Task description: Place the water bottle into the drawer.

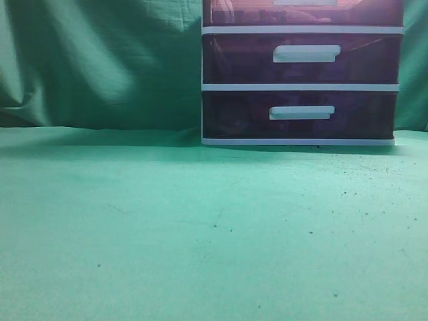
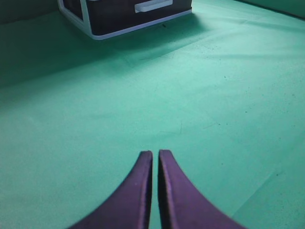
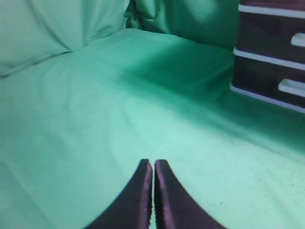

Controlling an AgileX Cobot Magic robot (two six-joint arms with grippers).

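The drawer [image 1: 241, 12] is the top one of a white-framed unit with dark purple-red fronts; only its lower strip shows at the top edge of the exterior view. Its white bar handle [image 1: 304, 3] is cut off by the frame. The drawer looks shut. No water bottle shows in any view. My left gripper [image 2: 155, 152] is shut and empty above the green cloth. My right gripper [image 3: 153, 162] is shut and empty above the cloth, left of the unit. Neither gripper shows in the exterior view.
Two like drawers sit below, the middle one [image 1: 234, 59] and the bottom one [image 1: 234, 115], also in the right wrist view [image 3: 267, 38]. The unit's base corner shows in the left wrist view [image 2: 88, 26]. Green cloth [image 1: 167, 227] covers the table and hangs behind.
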